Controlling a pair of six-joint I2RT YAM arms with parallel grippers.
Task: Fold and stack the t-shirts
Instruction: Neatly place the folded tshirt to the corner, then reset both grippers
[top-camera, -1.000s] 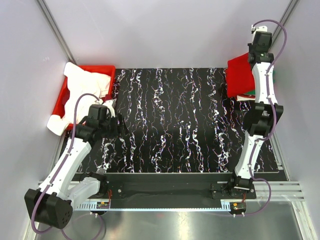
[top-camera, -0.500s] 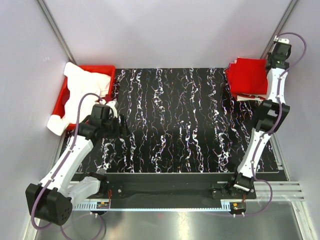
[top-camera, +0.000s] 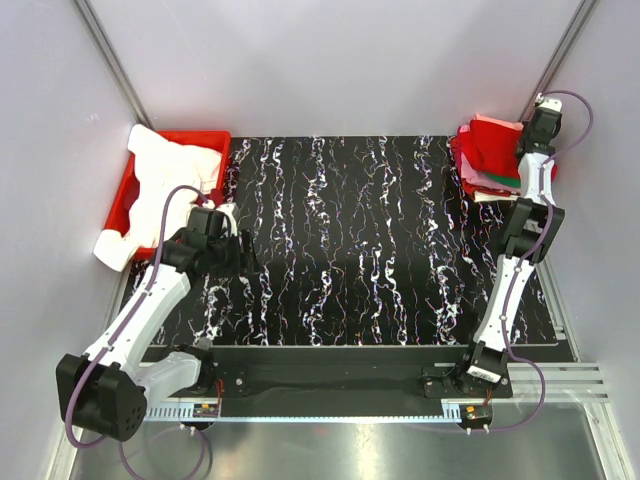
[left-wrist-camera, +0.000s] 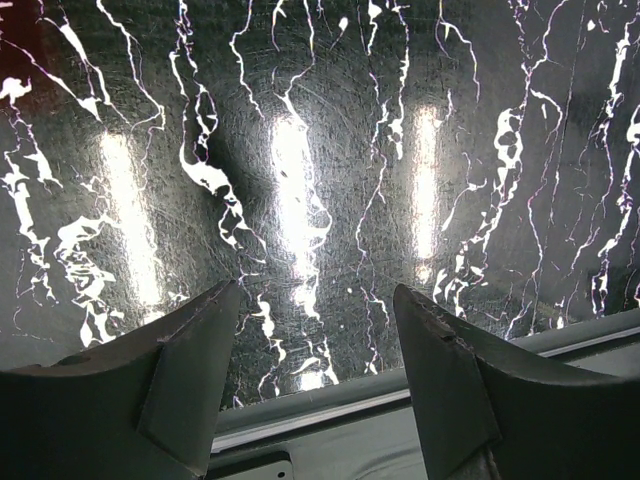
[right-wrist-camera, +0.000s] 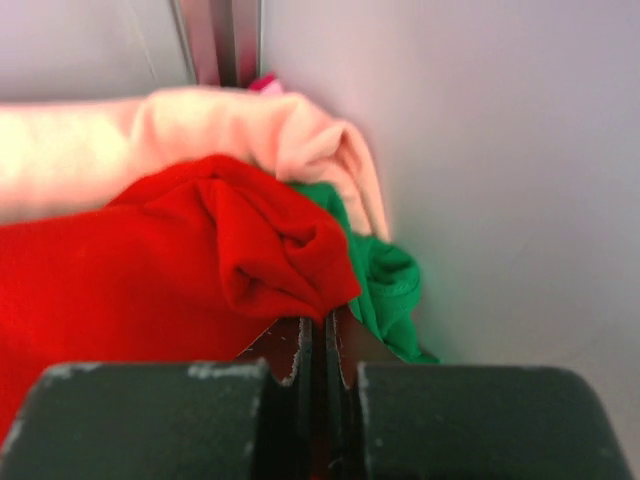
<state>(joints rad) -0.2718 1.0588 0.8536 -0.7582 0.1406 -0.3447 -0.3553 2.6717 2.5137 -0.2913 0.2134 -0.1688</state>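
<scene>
From above, you see the red t-shirt (top-camera: 488, 148) bunched atop the stack at the far right corner of the mat (top-camera: 350, 250). Only your left wrist view shows the left gripper (left-wrist-camera: 316, 292) spread apart, holding nothing. Your right wrist view shows the right gripper (right-wrist-camera: 320, 335) pinching a puckered red fold beside the green t-shirt (right-wrist-camera: 387, 285).

Black white-veined table mat (top-camera: 350, 240); plain pale walls (top-camera: 330, 60) on three sides; metal posts (top-camera: 111, 62) (far corners); overhead light glares off mat.

Nothing legible shows: no writing, label or number on the bright red cloth t-shirt (top-camera: 490, 148), the rigid red plastic bin (top-camera: 210, 139) or the black white-veined mat (top-camera: 350, 240).
</scene>
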